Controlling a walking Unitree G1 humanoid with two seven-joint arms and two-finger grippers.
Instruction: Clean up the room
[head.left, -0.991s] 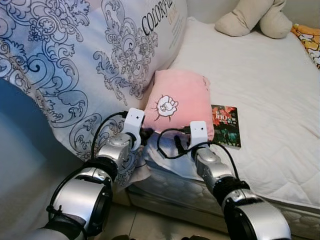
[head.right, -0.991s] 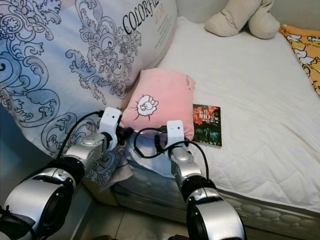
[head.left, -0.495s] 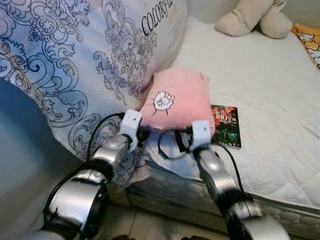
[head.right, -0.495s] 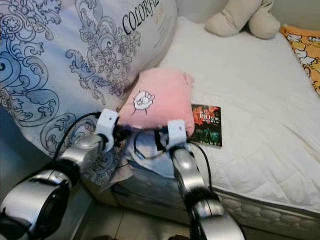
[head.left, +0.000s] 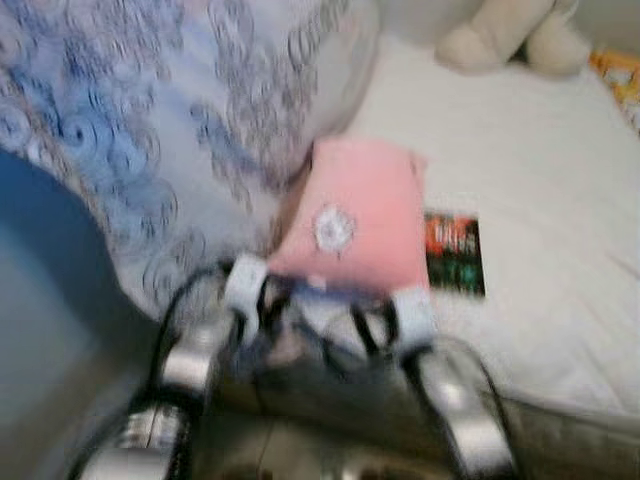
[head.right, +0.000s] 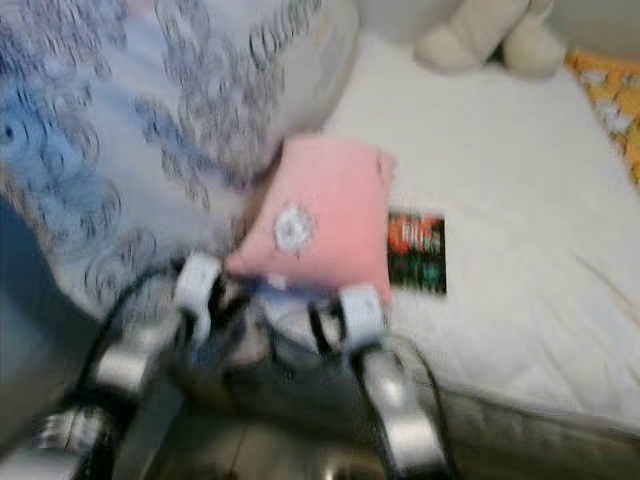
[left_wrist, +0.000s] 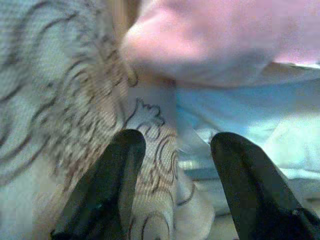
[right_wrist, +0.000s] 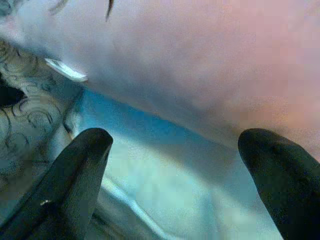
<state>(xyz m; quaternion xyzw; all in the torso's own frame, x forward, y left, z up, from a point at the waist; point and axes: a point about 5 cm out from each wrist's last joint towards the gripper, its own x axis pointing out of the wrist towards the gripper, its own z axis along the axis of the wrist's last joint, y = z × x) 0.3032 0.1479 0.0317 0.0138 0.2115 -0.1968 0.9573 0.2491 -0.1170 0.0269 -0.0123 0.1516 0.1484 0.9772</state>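
With both the left end effector (left_wrist: 172, 167) and right end effector (right_wrist: 172, 172) spread, released under the pink pillow (head.left: 365, 210), we risk knocking the book (head.left: 455, 255) at 3 o'clock off the bed (head.left: 540, 140).

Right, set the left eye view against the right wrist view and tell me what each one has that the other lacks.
The left eye view takes in the bed, a dark book beside the pink pillow, a beige plush toy, the big patterned cushion and both arms, all blurred. The right wrist view gives the right gripper, open, its fingers spread just under the pillow's edge above pale blue fabric. Both share the pink pillow.
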